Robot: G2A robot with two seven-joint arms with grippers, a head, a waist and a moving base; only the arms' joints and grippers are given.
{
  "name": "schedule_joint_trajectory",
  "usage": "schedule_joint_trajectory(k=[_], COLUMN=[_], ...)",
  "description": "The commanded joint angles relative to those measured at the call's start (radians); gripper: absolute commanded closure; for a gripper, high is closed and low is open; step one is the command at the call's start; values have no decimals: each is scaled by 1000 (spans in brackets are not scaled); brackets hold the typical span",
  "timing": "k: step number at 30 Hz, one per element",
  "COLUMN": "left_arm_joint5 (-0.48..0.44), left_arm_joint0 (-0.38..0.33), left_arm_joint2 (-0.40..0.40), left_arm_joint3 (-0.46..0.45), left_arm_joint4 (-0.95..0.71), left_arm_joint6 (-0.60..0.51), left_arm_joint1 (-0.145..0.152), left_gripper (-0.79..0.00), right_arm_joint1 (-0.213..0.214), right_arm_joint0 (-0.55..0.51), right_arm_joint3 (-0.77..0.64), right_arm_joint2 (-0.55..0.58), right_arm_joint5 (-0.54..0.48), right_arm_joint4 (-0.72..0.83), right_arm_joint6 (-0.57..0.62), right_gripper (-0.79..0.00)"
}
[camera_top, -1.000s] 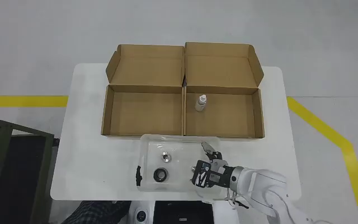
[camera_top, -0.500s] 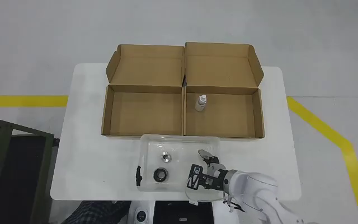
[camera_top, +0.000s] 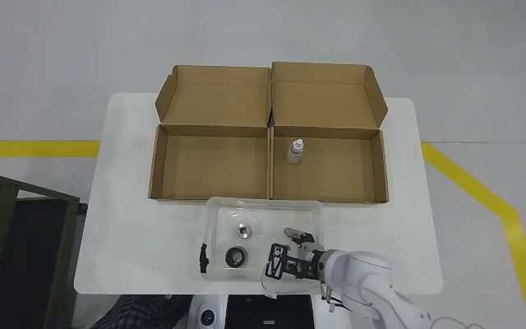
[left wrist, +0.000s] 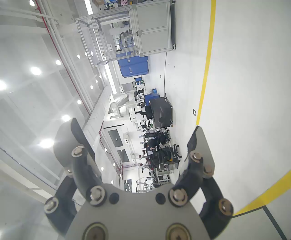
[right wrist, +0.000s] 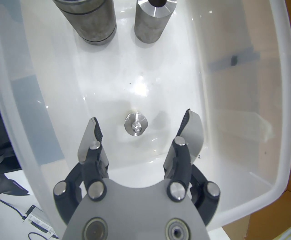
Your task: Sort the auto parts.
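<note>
My right gripper (camera_top: 278,253) hangs open inside the clear plastic bin (camera_top: 215,212), near its front wall. In the right wrist view a small silver bolt-like part (right wrist: 136,124) lies on the bin floor between the open fingers (right wrist: 191,122) of the right gripper (right wrist: 142,118), not touching them. Farther along the bin stand a dark metal cylinder (right wrist: 95,20) and a bright metal cylinder (right wrist: 154,20); from above these appear as a dark ring (camera_top: 237,257) and a silver part (camera_top: 242,230). My left gripper (left wrist: 135,126) is open, holds nothing and points out into the room.
Two open cardboard boxes stand behind the bin: the left box (camera_top: 209,167) and the right box (camera_top: 329,169), which holds a small white bottle (camera_top: 295,151). A black part (camera_top: 203,259) sits at the bin's left end. The white table (camera_top: 123,206) has free room on both sides.
My right gripper has moved down and turned a little. It has stayed open.
</note>
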Motion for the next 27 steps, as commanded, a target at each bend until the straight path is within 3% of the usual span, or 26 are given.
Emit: schedule_joint_trajectory(k=[1, 6, 9, 12, 14, 20, 27], left_arm_joint5=[0, 0, 0, 0, 0, 0, 0], left_arm_joint0=[0, 0, 0, 0, 0, 0, 0], left_arm_joint2=[0, 0, 0, 0, 0, 0, 0], left_arm_joint3=[0, 0, 0, 0, 0, 0, 0], left_arm_joint4=[0, 0, 0, 0, 0, 0, 0], left_arm_joint6=[0, 0, 0, 0, 0, 0, 0], left_arm_joint1=[0, 0, 0, 0, 0, 0, 0], left_gripper=[-785, -785, -785, -785, -785, -785, -785], right_arm_joint1=[-1, -4, -5, -6, -5, -2, 3], right_arm_joint0=[9, 31, 40, 45, 46, 41, 37], right_arm_joint3=[8, 27, 30, 27, 21, -1, -9], right_arm_joint2=[-5, -21, -29, -35, -37, -33, -5], right_arm_joint5=[2, 5, 6, 9, 8, 11, -16], right_arm_joint4=[7, 27, 33, 37, 39, 46, 105], right_arm_joint6=[7, 36, 53, 67, 73, 47, -72], right_gripper=[-391, -366, -311, -175, 0, 0, 0])
